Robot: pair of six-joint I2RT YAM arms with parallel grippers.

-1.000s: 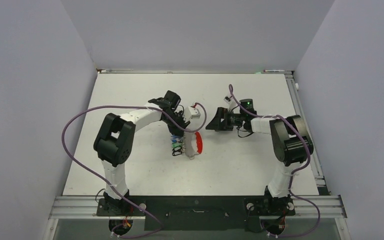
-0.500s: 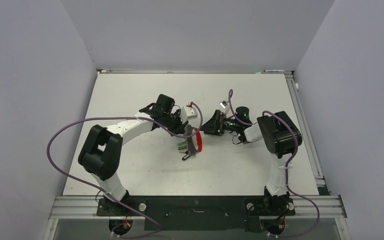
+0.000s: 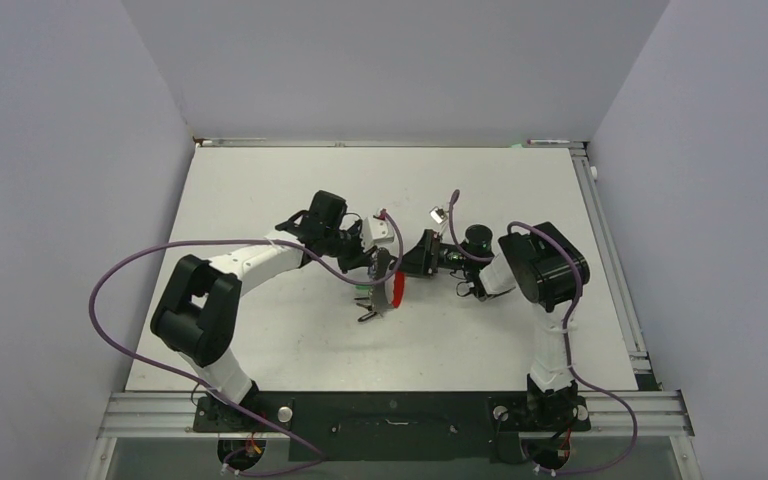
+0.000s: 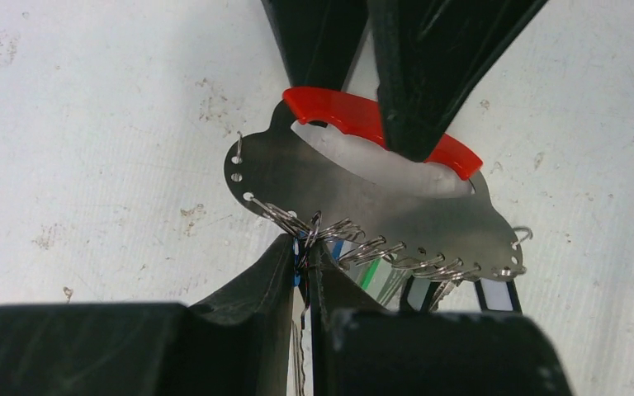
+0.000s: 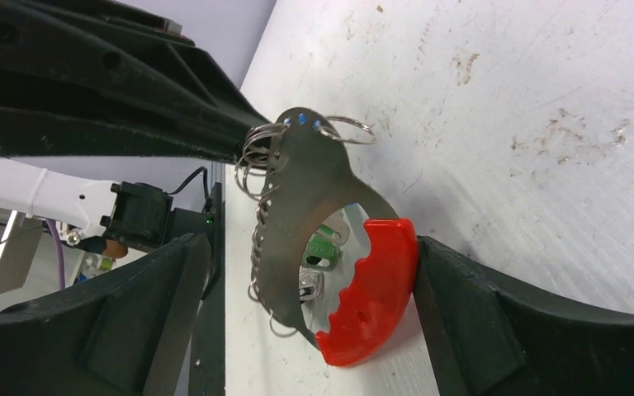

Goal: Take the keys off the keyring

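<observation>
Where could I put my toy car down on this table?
Free: the table strip along the back wall, and the near strip before the arm bases. Crowded: the middle, where left gripper, right gripper, keyring and keys bunch together.

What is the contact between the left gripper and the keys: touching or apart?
Touching. In the left wrist view the left gripper is shut on the keys, a blue tag and wire loops pinched between its fingertips at the keyring edge.
</observation>
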